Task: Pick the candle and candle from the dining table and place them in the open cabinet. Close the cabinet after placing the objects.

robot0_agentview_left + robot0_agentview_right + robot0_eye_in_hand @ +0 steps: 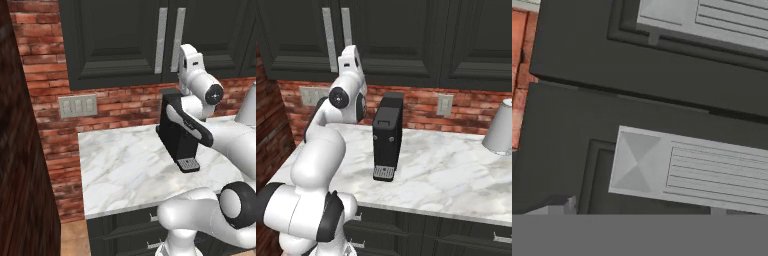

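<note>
Nearest, along the bottom edge, is a run of dark drawer fronts (125,227) with small silver pulls. Over them lies one white, grey-veined marble worktop (125,165). On it stands one tall black coffee machine (387,140), and well to its right one pale grey rounded jug (499,127). Behind is a red brick wall (45,65) with two pale wall plates, a wide one (311,95) on the left and a small one (445,104) on the right. Above hangs the black panelled cabinet (115,45). The doors in view are shut, and two long silver bar handles (161,40) stand side by side. The white arm's gripper (349,56) is raised just beside these handles, its jaws wide and holding nothing.
</note>
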Controlling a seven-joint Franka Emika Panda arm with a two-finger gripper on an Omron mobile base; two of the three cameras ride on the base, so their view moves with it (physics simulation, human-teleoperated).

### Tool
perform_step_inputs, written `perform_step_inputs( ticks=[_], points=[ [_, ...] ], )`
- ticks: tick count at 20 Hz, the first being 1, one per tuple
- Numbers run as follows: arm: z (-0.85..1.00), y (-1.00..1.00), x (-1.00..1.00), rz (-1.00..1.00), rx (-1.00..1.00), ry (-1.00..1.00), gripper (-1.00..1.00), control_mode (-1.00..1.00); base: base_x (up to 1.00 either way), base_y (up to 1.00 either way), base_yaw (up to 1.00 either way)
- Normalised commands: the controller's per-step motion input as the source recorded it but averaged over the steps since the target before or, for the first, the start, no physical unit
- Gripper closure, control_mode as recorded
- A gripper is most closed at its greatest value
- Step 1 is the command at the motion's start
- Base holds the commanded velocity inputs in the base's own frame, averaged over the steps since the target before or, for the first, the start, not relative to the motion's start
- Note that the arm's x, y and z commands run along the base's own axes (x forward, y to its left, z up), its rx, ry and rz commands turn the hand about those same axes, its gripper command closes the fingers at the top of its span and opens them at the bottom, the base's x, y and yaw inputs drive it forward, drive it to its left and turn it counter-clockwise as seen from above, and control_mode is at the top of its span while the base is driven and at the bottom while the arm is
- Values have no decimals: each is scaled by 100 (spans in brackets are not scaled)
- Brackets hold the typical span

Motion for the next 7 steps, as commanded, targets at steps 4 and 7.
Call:
perform_step_inputs(
  ticks=[4, 7],
  points=[
    [0, 0, 25, 0, 0, 3, -100, -100, 0, 0, 0],
    [0, 0, 20, 0, 0, 2, -100, -100, 0, 0, 0]
  ],
)
